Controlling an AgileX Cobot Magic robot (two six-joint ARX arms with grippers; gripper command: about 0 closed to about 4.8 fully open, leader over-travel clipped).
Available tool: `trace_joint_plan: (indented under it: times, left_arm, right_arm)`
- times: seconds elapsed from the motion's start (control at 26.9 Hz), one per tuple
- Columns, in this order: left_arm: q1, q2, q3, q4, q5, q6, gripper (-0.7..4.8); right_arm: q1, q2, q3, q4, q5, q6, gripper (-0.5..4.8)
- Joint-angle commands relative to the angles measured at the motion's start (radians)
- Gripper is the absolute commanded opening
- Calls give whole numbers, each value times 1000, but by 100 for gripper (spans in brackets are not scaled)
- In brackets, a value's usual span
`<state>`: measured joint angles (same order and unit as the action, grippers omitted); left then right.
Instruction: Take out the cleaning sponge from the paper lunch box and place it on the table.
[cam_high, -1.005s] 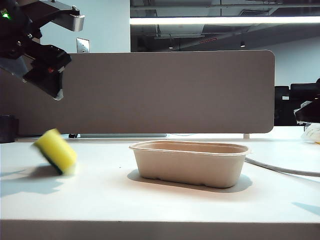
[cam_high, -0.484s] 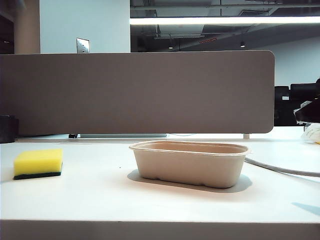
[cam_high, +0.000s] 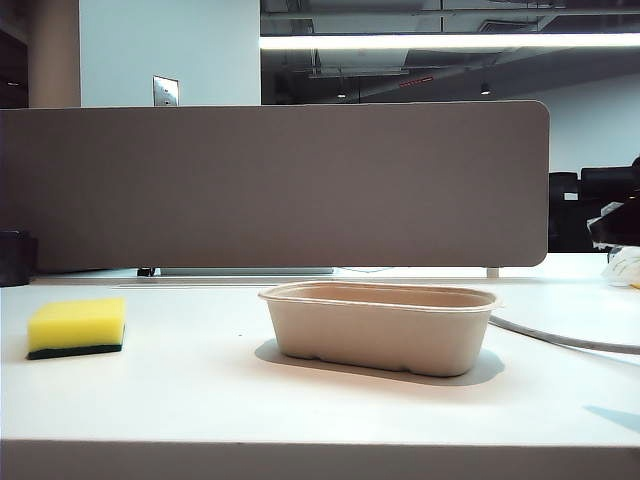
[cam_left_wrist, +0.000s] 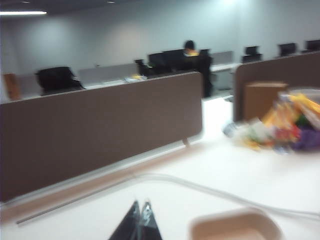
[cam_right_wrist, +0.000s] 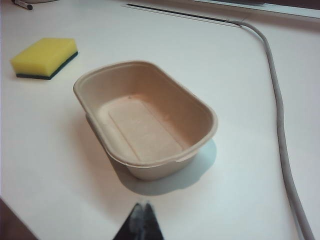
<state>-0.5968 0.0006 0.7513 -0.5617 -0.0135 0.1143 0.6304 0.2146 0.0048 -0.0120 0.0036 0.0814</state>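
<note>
The left gripper (cam_left_wrist: 141, 220), its dark fingertips pressed together and holding nothing, hangs above the table (cam_high: 200, 400) with its camera looking level across the desk toward the partition (cam_left_wrist: 100, 125); it is out of sight in the exterior view. At the left of the table lies the sponge (cam_high: 77, 327), flat, yellow side up with its dark green layer against the white surface, well apart from the box (cam_high: 380, 325). The box stands upright near the middle of the table, empty, its beige floor bare in the right wrist view (cam_right_wrist: 145, 130). Behind both runs the grey-brown partition (cam_high: 275, 185). A grey cable (cam_high: 560, 338) trails over the table to the right of the box, passing close by it without touching. The right gripper (cam_right_wrist: 142, 220) also has its tips drawn together and empty, poised above the table just short of the box's near rim. In the left wrist view, a blurred heap of colourful packets (cam_left_wrist: 280, 125) sits on the desk beyond the cable.
</note>
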Motion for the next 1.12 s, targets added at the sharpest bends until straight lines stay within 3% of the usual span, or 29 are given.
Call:
trace_joint_plan:
  times: [0.04,0.15,0.48,0.82,0.93,1.12]
  left_arm:
    - [0,4,0,-81,96,-106,-3]
    - [0,5,-2,-146,112,-156,-3]
    - [0,3,-2,-190,266,-159,-5]
    - [7,3,-10,-230,250,-178,-4]
    - [85,3,-15,-238,187,-183,-5]
    - [343,3,-41,-220,16,-341,-4]
  right_arm:
    - [-2,-2,1,13,-8,0,-5]
    - [2,-3,1,15,5,0,-5]
    - [0,-10,1,16,1,0,-5]
    - [0,-10,1,16,1,0,-5]
    - [0,-10,1,16,0,0,-5]
    - [0,-10,1,16,0,0,-5]
